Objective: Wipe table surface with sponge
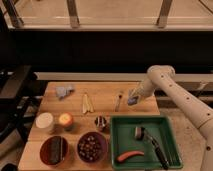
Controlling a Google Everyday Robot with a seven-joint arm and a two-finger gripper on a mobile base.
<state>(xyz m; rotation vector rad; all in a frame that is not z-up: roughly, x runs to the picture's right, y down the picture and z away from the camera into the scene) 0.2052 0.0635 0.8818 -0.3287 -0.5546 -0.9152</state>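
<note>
My gripper point(133, 98) is low over the far right part of the table surface point(105, 102), a light brown plank top. It is shut on the sponge point(132, 100), a small pale blue-grey block that is held a little way above the wood. The white arm reaches in from the right edge of the camera view. A lumpy grey-blue cloth wad point(63, 91) lies at the far left corner, well away from the gripper.
A green tray point(118, 150) at the front right holds a brush point(150, 141) and an orange-red stick point(129, 156). Two dark bowls point(91, 146), a small cup point(101, 122), an orange ball point(65, 119), a white tub point(44, 122), a yellow item point(86, 102) and a utensil point(118, 100) lie left of the gripper.
</note>
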